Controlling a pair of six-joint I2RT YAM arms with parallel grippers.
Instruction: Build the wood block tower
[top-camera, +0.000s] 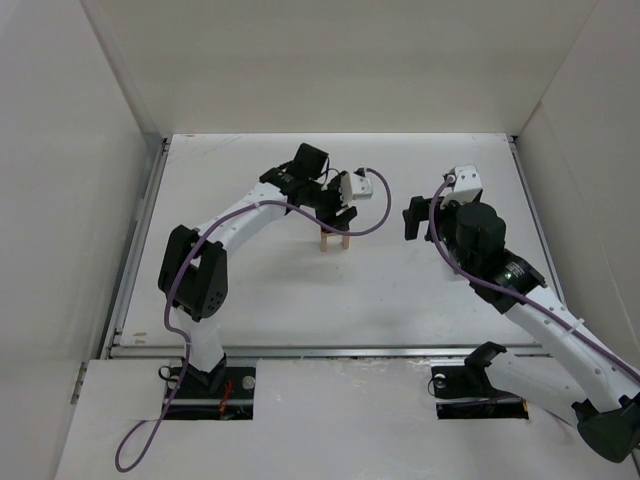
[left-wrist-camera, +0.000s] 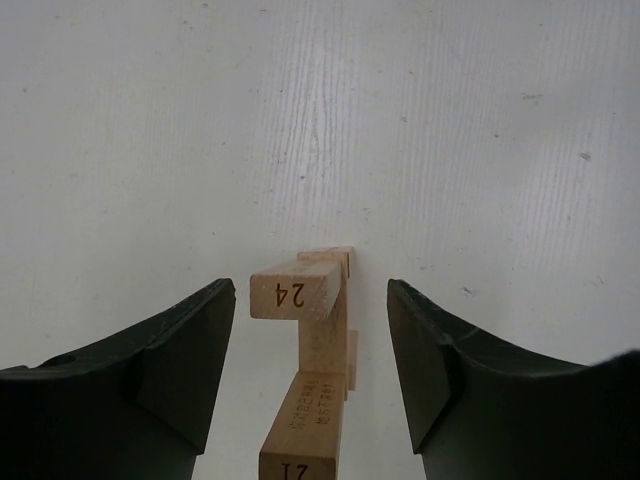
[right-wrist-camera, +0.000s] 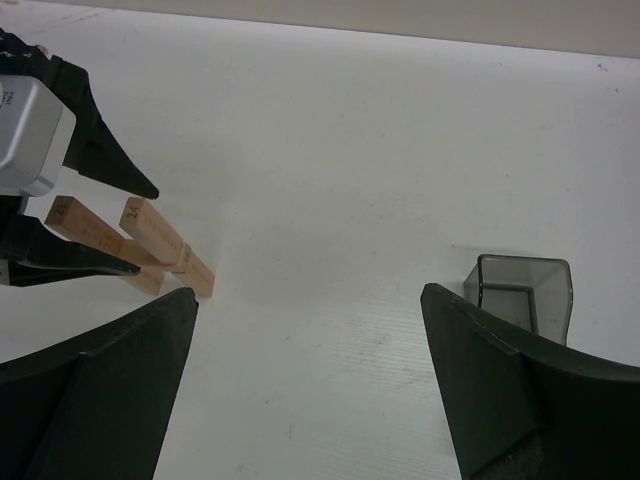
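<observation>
Overhead camera looks down from the near side; both wrist cameras share the wood block tower (left-wrist-camera: 305, 350), left close above, right seemingly farther off to its right.

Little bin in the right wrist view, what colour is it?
The bin is smoky grey and see-through, shown best in the right wrist view.

top: wood block tower (top-camera: 334, 241) upper part hidden under left gripper (top-camera: 337, 214) | left wrist: nearest plank (left-wrist-camera: 303, 430) cut by bottom edge, stamp half lost | right wrist: grey bin (right-wrist-camera: 520, 285) base behind finger (right-wrist-camera: 520, 400) of right gripper (right-wrist-camera: 308, 295)
</observation>
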